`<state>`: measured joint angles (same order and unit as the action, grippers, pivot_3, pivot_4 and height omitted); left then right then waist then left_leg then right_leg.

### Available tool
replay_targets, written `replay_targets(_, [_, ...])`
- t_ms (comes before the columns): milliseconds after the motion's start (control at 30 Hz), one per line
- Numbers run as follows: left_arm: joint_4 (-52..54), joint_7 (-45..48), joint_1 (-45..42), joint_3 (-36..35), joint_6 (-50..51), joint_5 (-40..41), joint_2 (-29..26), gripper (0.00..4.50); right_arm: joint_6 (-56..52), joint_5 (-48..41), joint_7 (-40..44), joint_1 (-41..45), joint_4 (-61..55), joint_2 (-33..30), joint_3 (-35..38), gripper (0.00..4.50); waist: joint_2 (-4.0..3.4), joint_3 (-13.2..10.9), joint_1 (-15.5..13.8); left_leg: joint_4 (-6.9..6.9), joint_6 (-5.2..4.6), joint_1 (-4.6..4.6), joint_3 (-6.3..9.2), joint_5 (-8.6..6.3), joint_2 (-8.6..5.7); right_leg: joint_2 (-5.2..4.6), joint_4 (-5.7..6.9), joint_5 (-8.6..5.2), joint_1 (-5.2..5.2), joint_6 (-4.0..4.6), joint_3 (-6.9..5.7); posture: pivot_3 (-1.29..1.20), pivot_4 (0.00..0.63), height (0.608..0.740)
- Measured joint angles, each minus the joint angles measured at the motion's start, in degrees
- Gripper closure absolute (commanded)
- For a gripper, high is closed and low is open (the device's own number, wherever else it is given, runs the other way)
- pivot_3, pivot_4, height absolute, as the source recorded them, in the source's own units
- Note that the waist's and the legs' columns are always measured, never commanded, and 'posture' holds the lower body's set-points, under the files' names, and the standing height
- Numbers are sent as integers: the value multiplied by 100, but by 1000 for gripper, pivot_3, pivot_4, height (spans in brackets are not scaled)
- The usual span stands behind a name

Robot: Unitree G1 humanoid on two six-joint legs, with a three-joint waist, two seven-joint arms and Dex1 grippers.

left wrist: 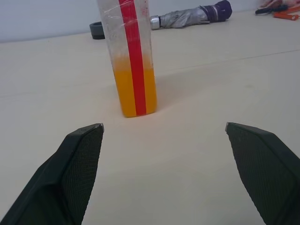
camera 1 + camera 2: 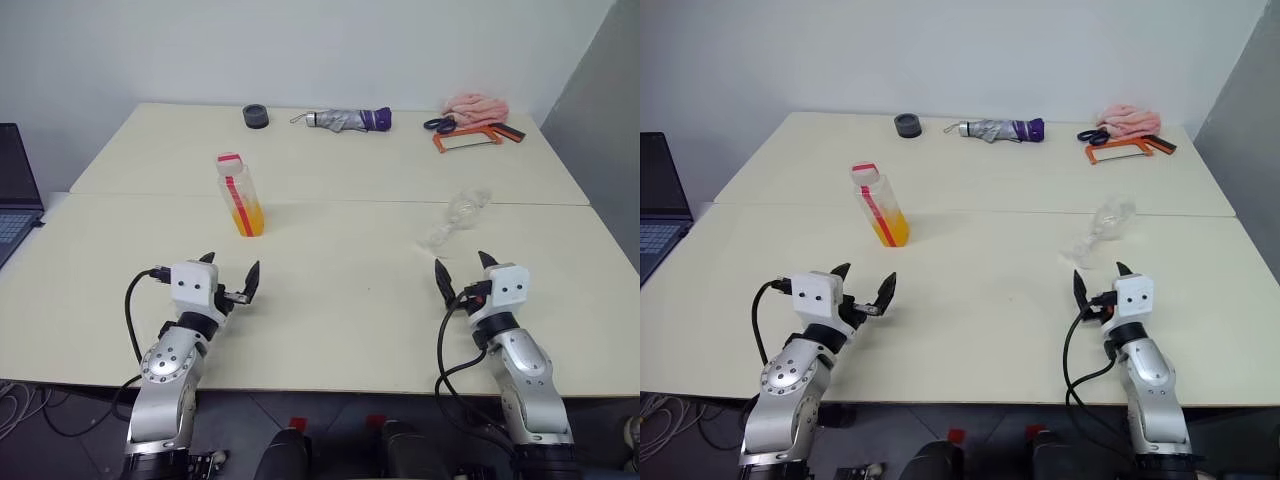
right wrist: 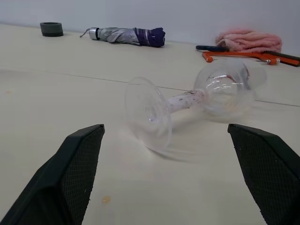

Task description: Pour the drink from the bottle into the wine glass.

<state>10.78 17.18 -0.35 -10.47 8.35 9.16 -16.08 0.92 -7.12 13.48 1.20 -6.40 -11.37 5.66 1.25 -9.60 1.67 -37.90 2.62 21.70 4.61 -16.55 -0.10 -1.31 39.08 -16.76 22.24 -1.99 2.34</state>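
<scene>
On the pale table (image 2: 330,330) in front of you, the bottle (image 2: 240,195) stands up straight on your left side. Its white cap is on. The drink (image 2: 248,217) is orange-yellow and fills only the bottom part of the bottle. A red strip runs down the bottle's side.

Your left gripper (image 2: 229,276) hovers low over the table, near the bottle but not touching it. Its two black fingers (image 1: 77,164) are spread wide, and nothing is between them. The bottle is straight ahead of them.

Over on your right, the wine glass (image 2: 458,217) is lying on its side. Its round foot (image 3: 149,115) faces your right gripper (image 2: 461,268), and its bowl points away. Your right gripper sits just short of the glass, not touching it. Its fingers (image 3: 75,168) are spread wide too, with nothing held.

Far back on the table you can see a small dark ring (image 2: 256,116), a folded grey and purple umbrella (image 2: 348,120), a pink cloth (image 2: 476,105), an orange tool (image 2: 468,138) and scissors (image 2: 438,124). A laptop (image 2: 15,190) sits off to your left.
</scene>
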Motion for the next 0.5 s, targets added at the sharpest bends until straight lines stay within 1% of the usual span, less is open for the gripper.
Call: replay_targets(500, [0, -19, -3, 108, 36, 4, 8, 37, 2, 27, -2, 0, 0, 0, -1, 0, 0, 0, 0, 0, 0, 0, 0, 0, 1, 0, 0, 0, 0, 0, 1, 0, 150, 740])
